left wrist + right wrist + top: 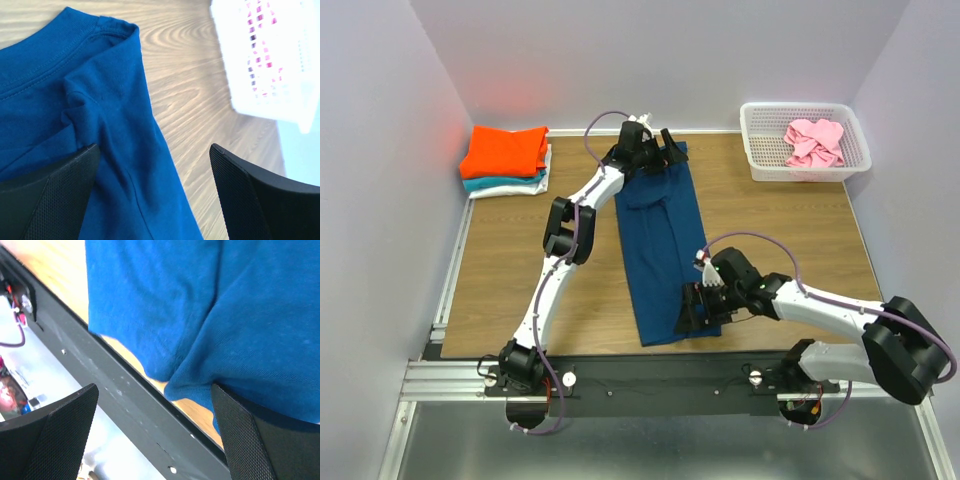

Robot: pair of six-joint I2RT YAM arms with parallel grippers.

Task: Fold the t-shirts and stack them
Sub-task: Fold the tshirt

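A dark blue t-shirt (662, 245) lies folded into a long strip down the middle of the table. My left gripper (665, 150) is open over its far collar end; the left wrist view shows the collar and a folded sleeve (95, 100) between its spread fingers. My right gripper (692, 312) is open at the shirt's near hem (200, 320), by the table's front edge. A stack of folded shirts sits at the far left: orange (505, 150) on top, teal (485, 184) under it, white (510, 190) at the bottom. A pink shirt (814, 142) lies crumpled in the basket.
A white lattice basket (760, 160) stands at the far right, also bright in the left wrist view (270, 55). A black metal rail (125, 405) runs along the table's front edge just below the shirt's hem. Walls close in the left, right and back.
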